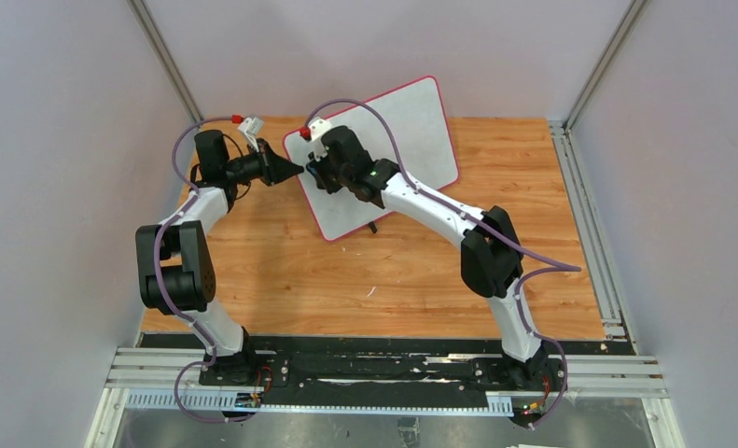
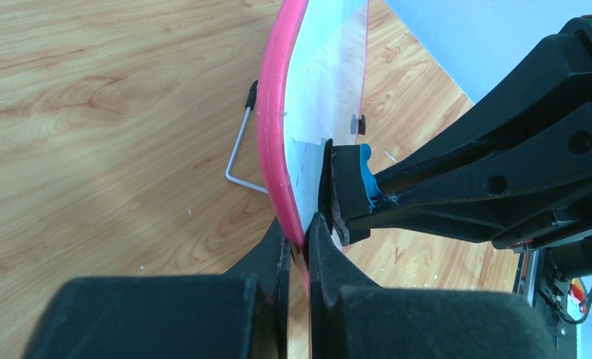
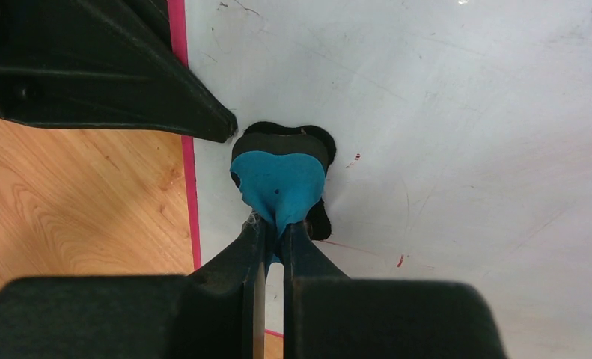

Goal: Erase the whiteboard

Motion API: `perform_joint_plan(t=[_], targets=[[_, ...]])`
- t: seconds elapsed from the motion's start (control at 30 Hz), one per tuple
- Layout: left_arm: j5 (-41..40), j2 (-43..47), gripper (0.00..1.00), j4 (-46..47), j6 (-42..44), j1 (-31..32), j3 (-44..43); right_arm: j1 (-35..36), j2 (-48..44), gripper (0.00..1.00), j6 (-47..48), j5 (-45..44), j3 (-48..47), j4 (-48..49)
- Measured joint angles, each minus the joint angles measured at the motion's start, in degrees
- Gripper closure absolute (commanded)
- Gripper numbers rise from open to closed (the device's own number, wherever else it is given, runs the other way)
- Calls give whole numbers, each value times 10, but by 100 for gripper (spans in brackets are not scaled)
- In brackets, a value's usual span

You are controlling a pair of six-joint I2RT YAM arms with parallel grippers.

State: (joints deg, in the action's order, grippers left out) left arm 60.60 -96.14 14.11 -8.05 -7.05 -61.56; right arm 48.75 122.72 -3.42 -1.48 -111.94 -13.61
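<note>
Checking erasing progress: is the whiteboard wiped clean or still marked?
Mostly clean: the whiteboard shows only faint smudges and a few small red specks beside the eraser.

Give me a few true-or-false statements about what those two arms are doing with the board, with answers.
1. The right gripper pinches a blue-and-black eraser against the whiteboard. True.
2. The left gripper touches nothing. False: it is shut on the board's pink frame.
3. The whiteboard lies flat on the table. False: it stands tilted up.
4. A few small red marks show on the board. True.
</note>
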Motion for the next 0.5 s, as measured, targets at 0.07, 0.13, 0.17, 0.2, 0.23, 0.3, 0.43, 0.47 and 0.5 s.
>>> perform_joint_plan(t=[0.07,0.13,0.17,0.2,0.23,0.3,0.43,0.47,0.5], targets=[[0,0,100,0,1,0,0,-2,0,100,1,0,0,0],[-1,0,100,-1,1,0,0,-6,1,99,2,1,-1,-1],[-1,0,100,-1,1,0,0,-8,1,99,2,5,-1,-1],[-1,0,100,-1,1,0,0,-12,1,99,1,10,-1,-1],[-1,0,100,-1,2,0,0,-16,1,99,0,20,-1,-2],[-2,0,100,-1,3,1,0,-27,1,99,-6,44,-1,-3],[-8,0,100,-1,3,1,0,-65,-4,100,-25,91,0,-12],[-8,0,100,-1,3,1,0,-78,-8,99,-28,98,2,-13],[-8,0,100,-1,3,1,0,-91,-14,100,-30,102,6,-13]])
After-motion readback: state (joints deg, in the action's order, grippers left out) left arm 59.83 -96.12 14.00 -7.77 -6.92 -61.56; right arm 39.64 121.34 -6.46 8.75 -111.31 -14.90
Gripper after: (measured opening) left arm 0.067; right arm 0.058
